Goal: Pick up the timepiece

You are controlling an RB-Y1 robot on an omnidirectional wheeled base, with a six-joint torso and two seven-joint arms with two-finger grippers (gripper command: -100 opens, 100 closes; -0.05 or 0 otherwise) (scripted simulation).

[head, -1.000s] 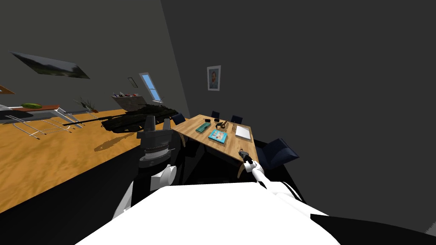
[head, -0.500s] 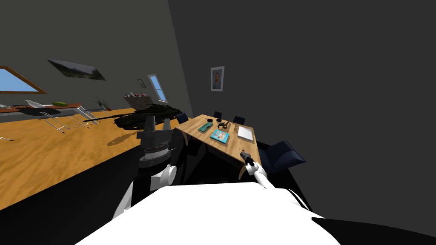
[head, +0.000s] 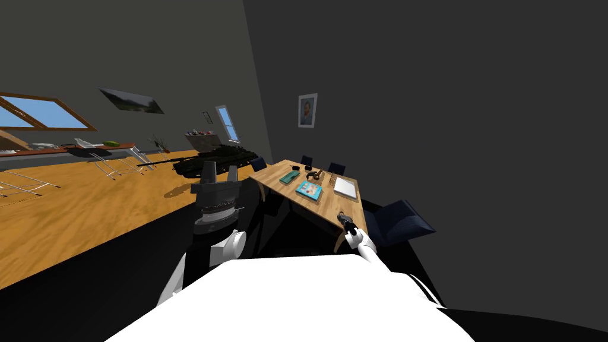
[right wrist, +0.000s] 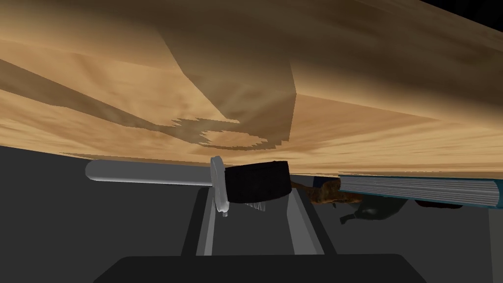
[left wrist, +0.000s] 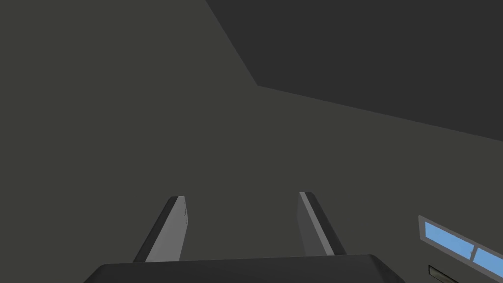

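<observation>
Right gripper [right wrist: 250, 206] closed on the timepiece [right wrist: 255, 182], a black body with a silver rim and a long grey bar, at the near edge of the bench [head: 329, 208]. A teal book [right wrist: 417, 191] lies near it. Left gripper [left wrist: 240, 196] is raised well apart from the bench, fingers spread and empty.

We see wooden table [head: 329, 205] bearing blue book [head: 309, 190], green box [head: 289, 177], white pad [head: 345, 187]; dark chair [head: 399, 221] beside it; tank [head: 214, 160] on floor.

One table [head: 332, 205], four chairs [head: 404, 221], one tank [head: 214, 159].
</observation>
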